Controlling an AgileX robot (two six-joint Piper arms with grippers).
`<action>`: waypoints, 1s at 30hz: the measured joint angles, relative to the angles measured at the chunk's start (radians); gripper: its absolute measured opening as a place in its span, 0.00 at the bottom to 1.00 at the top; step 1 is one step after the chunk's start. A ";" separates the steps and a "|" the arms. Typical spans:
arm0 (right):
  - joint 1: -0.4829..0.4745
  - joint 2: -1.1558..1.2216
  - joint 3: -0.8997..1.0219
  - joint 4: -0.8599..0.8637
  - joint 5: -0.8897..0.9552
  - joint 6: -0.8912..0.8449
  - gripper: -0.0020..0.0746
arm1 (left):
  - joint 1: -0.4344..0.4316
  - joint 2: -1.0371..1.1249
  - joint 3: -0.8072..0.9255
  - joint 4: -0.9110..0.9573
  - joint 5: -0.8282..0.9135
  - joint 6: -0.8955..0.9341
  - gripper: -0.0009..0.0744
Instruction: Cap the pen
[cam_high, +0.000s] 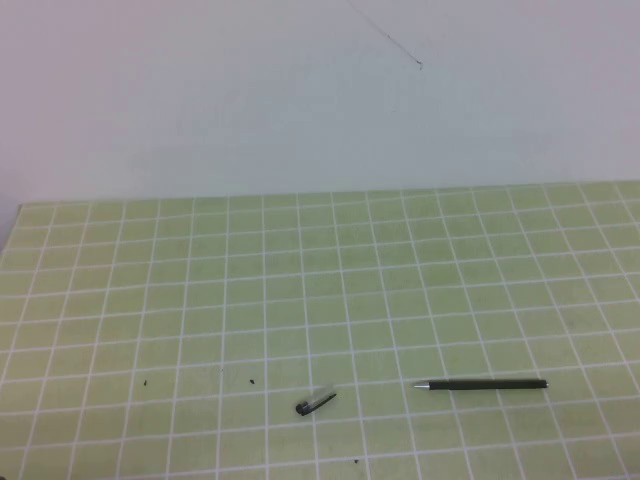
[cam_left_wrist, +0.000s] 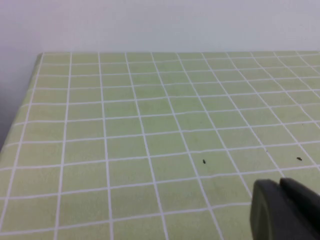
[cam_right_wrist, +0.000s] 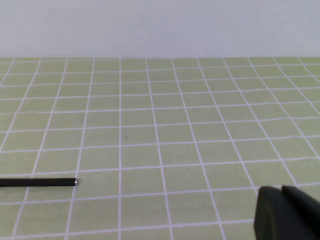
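Observation:
The black pen (cam_high: 485, 384) lies flat on the green grid mat near the front right, its silver tip pointing left. Its back end also shows in the right wrist view (cam_right_wrist: 37, 182). The short clear cap (cam_high: 316, 402) with a black end lies to the pen's left, apart from it, near the front middle. Neither arm shows in the high view. My left gripper (cam_left_wrist: 280, 184) is shut and empty over the mat. My right gripper (cam_right_wrist: 282, 190) is shut and empty, to the right of the pen's back end.
The green grid mat (cam_high: 300, 300) covers the table up to a pale wall at the back. A few small dark specks (cam_high: 251, 381) lie on the mat near the cap. The mat's left edge (cam_left_wrist: 30, 90) shows in the left wrist view.

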 joint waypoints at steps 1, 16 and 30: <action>0.000 0.000 0.000 0.000 0.000 0.000 0.02 | 0.000 0.000 0.000 0.000 0.000 0.000 0.01; 0.007 0.000 0.000 0.000 0.000 0.000 0.02 | 0.000 0.000 0.000 -0.417 -0.299 -0.203 0.01; 0.007 0.000 0.000 0.239 -0.121 0.119 0.02 | 0.000 0.000 0.000 -0.345 -0.185 -0.013 0.01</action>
